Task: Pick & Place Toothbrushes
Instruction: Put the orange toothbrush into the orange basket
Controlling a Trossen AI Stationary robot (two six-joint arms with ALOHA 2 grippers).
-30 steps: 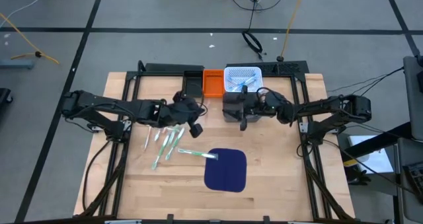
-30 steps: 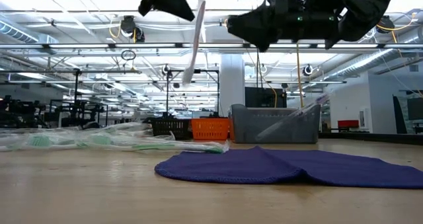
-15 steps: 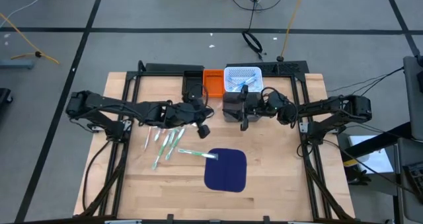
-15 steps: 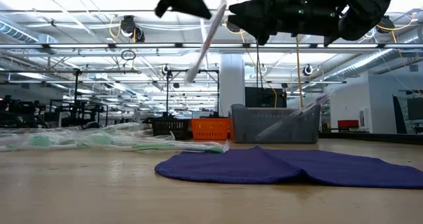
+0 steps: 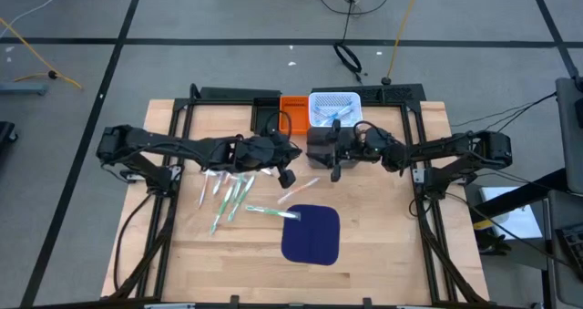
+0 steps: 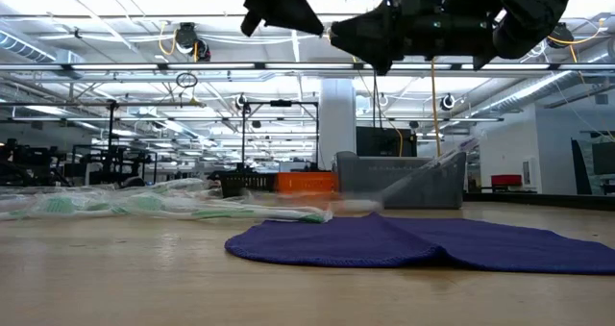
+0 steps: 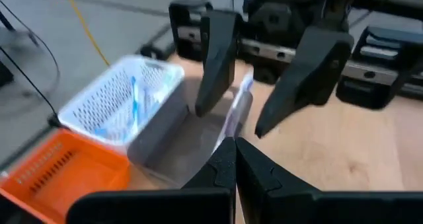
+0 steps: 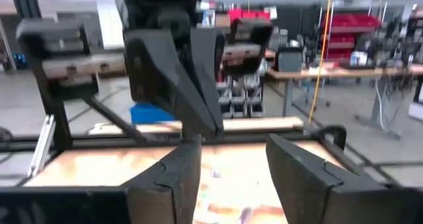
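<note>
A white toothbrush point(image 5: 299, 189) lies flat on the table just beyond the dark blue mat point(image 5: 311, 233), and no gripper touches it. Several packaged toothbrushes point(image 5: 228, 195) lie left of the mat. One of them point(image 5: 271, 211) rests its end on the mat's edge. My left gripper point(image 5: 290, 163) hangs shut and empty above the table, its tips facing my right gripper point(image 5: 332, 160) closely. My right gripper point(image 8: 234, 178) is open with nothing between its fingers, above the grey bin point(image 5: 319, 148). The left wrist view shows a pale toothbrush point(image 7: 234, 112) by the grey bin point(image 7: 172, 138).
A white mesh basket point(image 5: 335, 108) with blue toothbrushes stands at the far edge, with an orange bin point(image 5: 293, 115) and a black bin point(image 5: 266, 118) beside it. Black frame rails run along both sides of the table. Bare wood lies near the front edge.
My left gripper has moved toward the table's right, closer to my right gripper, and sunk a little. The white toothbrush that hung from it first tipped sideways. It has since dropped out of the fingers and now lies on the table by the mat's far edge.
</note>
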